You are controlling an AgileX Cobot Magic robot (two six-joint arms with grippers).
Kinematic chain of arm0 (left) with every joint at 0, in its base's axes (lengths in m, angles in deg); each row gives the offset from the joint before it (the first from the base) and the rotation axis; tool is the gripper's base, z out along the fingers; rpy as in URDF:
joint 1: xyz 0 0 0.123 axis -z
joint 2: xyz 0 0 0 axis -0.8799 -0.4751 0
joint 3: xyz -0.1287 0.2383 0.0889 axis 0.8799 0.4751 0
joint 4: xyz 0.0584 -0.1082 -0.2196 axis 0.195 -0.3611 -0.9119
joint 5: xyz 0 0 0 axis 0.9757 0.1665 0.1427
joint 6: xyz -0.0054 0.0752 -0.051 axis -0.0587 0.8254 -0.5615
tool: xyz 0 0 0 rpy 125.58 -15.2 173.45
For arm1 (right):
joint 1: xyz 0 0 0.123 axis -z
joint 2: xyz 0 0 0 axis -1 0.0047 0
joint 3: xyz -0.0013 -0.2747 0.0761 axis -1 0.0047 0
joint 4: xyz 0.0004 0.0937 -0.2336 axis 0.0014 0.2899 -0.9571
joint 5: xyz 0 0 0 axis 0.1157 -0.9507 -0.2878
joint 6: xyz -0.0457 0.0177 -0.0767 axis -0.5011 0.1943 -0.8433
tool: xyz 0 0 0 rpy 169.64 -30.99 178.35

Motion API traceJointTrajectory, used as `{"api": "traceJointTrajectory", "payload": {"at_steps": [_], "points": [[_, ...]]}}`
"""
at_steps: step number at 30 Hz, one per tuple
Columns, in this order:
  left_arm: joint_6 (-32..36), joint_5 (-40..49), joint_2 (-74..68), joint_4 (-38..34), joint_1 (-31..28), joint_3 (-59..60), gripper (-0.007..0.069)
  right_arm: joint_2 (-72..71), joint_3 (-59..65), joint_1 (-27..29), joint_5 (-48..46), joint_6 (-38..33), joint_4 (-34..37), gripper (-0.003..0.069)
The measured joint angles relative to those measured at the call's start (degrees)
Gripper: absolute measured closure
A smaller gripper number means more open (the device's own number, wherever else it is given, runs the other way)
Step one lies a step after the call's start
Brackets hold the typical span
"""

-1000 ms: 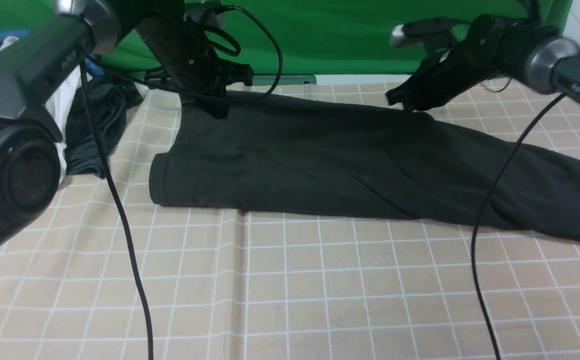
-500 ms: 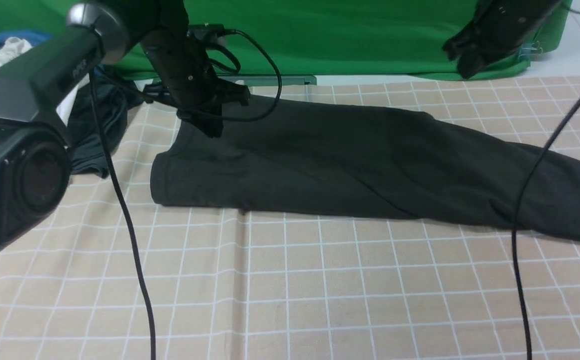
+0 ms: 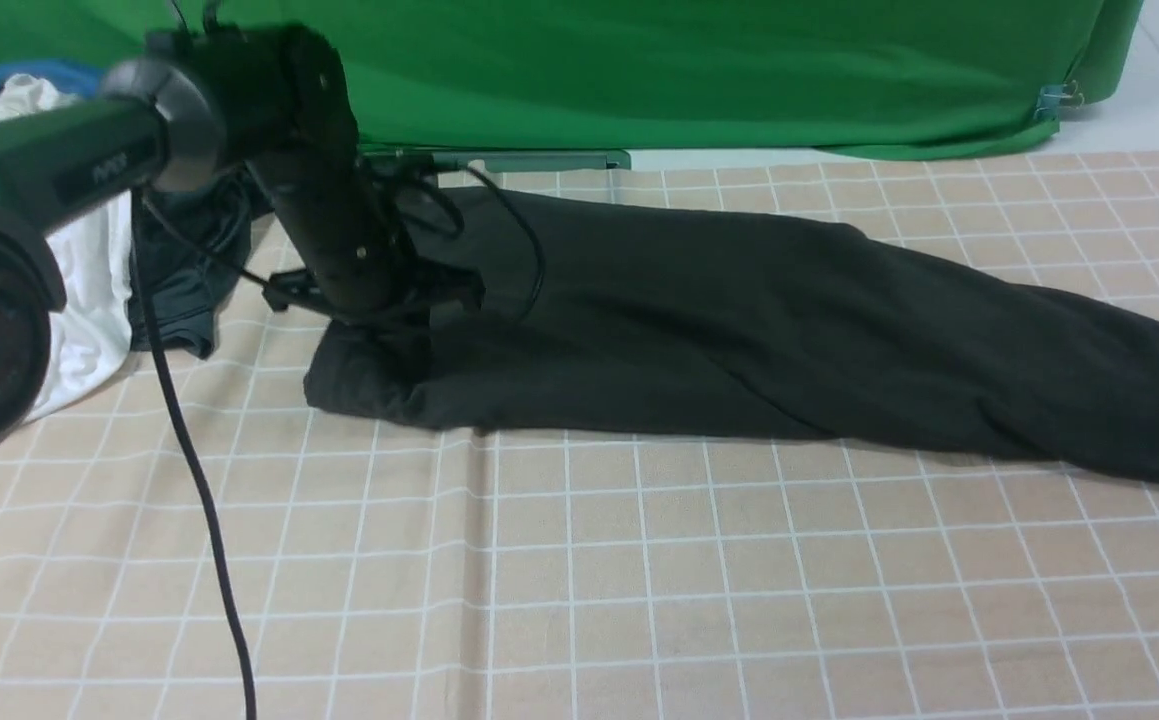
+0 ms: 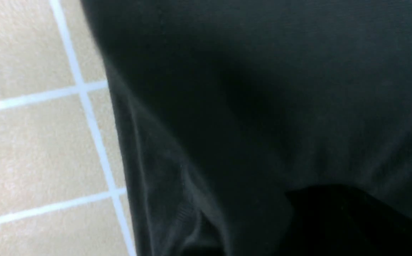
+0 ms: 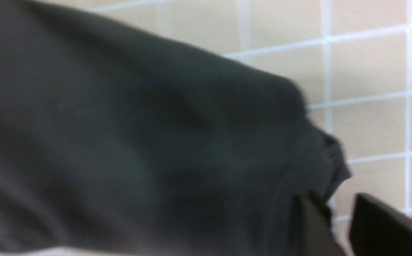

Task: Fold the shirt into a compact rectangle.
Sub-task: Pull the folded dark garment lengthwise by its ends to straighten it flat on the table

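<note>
The black shirt (image 3: 739, 330) lies as a long folded band across the checked cloth, reaching past the right edge of the front view. Its left end is bunched up under my left gripper (image 3: 391, 335), which presses down there, shut on the shirt's cloth. In the left wrist view black fabric (image 4: 248, 89) fills most of the picture and the dark fingers (image 4: 333, 220) are barely distinguishable from it. My right arm is out of the front view. In the right wrist view my right gripper (image 5: 341, 217) stands open beside the shirt's corner (image 5: 330, 156), with bare tablecloth showing between the fingers.
A white garment (image 3: 89, 270) and a dark grey garment (image 3: 184, 290) lie heaped at the far left. A green backdrop (image 3: 689, 70) closes off the back. The left arm's cable (image 3: 189, 470) hangs down over the beige checked tablecloth (image 3: 639, 580).
My left gripper has come forward from the shirt's far left corner, dragging cloth and bunching that end. My right gripper left the far edge, swung away to the right and opened.
</note>
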Motion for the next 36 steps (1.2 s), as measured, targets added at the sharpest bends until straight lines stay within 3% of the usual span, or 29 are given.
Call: {"api": "traceJointTrajectory", "payload": {"at_steps": [2,5,8,12,14,16,17,31,34,36], "points": [[0.0,-0.58,-0.01,-0.22,0.0,0.17,0.0606,1.59,0.22,1.12,1.65,0.05,0.07,0.0304],[0.05,-0.59,-0.15,-0.39,0.0,0.17,0.0606,3.8,0.26,1.57,2.76,0.05,0.17,0.022],[0.05,-0.59,-0.15,-0.39,0.0,0.17,0.0606,6.34,0.26,1.56,3.02,0.05,0.42,0.0204],[0.11,-0.59,-0.19,-0.45,0.0,0.17,0.0606,8.92,0.26,1.5,4.09,-0.2,1.16,0.0251],[0.15,-0.59,-0.19,-0.45,0.0,0.17,0.0606,9.7,0.26,1.44,5.6,-2.45,1.8,0.0441],[0.21,-0.59,-0.19,-0.45,0.0,0.17,0.0606,9.64,0.26,1.39,7.25,-3.48,1.97,0.0549],[0.21,-0.59,-0.19,-0.45,0.0,0.17,0.0606,9.41,0.26,1.39,8.36,-3.7,2.08,0.0567],[0.21,-0.49,-0.22,-0.69,0.0,0.17,0.0606,9.06,-3.57,2.37,12.47,-4.85,-2.24,0.0567],[0.47,-0.55,-0.22,-0.87,0.0,0.17,0.0606,9.06,-3.63,2.37,13.93,-4.72,-2.82,0.0518],[0.67,-0.55,-0.03,-0.87,0.0,0.17,0.0606,8.84,-3.7,2.42,14.7,-3.56,-4.16,0.042]]}}
